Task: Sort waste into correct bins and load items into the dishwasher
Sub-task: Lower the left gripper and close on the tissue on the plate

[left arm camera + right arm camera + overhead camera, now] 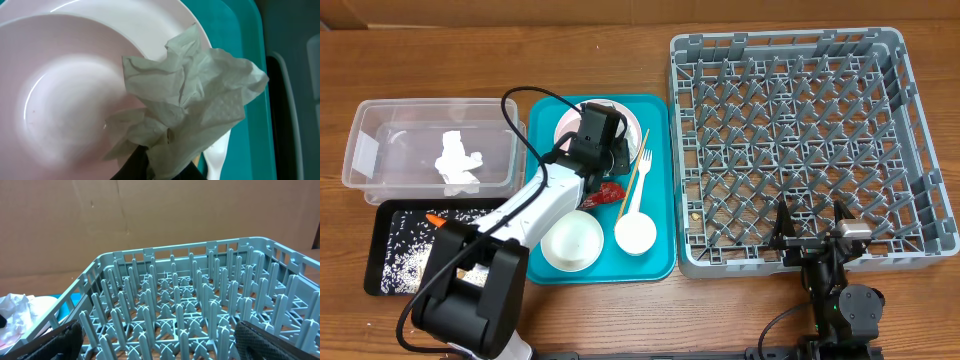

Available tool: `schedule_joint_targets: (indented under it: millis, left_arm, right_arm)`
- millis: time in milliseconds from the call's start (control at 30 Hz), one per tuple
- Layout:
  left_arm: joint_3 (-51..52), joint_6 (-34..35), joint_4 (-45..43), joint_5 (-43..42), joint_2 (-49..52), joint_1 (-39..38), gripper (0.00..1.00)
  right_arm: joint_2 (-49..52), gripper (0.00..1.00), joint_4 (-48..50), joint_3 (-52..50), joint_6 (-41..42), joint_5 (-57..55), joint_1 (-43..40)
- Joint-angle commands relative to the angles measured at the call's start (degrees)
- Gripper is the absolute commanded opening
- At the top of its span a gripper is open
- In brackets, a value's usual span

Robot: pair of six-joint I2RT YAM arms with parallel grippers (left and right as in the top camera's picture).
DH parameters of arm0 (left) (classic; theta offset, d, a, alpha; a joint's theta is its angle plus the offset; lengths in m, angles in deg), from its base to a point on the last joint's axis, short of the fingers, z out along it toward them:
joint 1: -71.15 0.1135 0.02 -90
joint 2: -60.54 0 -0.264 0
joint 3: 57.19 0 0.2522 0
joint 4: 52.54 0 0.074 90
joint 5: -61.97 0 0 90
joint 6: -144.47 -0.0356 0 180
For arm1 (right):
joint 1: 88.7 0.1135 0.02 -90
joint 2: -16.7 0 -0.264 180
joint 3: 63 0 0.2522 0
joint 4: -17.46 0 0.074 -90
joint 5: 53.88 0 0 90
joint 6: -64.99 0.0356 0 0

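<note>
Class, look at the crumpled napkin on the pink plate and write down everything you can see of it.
The crumpled napkin is thin white paper, softly creased, with a faint embossed texture on one flap. It is bunched over the rim of the pale pink plate, and part of it overhangs the teal tray. Its lower end is pinched between the dark fingers of the left gripper.

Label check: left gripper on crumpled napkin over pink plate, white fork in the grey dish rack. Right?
No. Overhead shows the white fork on the teal tray, not in the grey dish rack. The left gripper on crumpled napkin over pink plate: correct.
</note>
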Motion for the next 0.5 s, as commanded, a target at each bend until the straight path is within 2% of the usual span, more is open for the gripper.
schedule_joint_targets:
  millis: [0,300,400,467]
  left_arm:
    - [-1.4,-0.2,0.4,-0.1,-3.3,-0.2,0.13]
    - [-1.4,-0.2,0.4,-0.1,-3.4,-0.2,0.12]
    - [-1.4,-0.2,0.4,-0.1,-3.8,-0.2,0.04]
    - [-1.4,-0.3,0.4,0.0,-5.0,-0.1,0.04]
  right_arm:
    - [-0.6,1.00,0.4,-0.6,-0.2,-0.5,0.3]
    - [-0.6,1.00,0.3,-0.6,-0.2,-0.5,0.3]
    - [-0.6,1.00,0.3,-0.6,-0.2,-0.5,0.3]
    - [-0.6,1.00,0.4,-0.6,-0.2,-0.5,0.3]
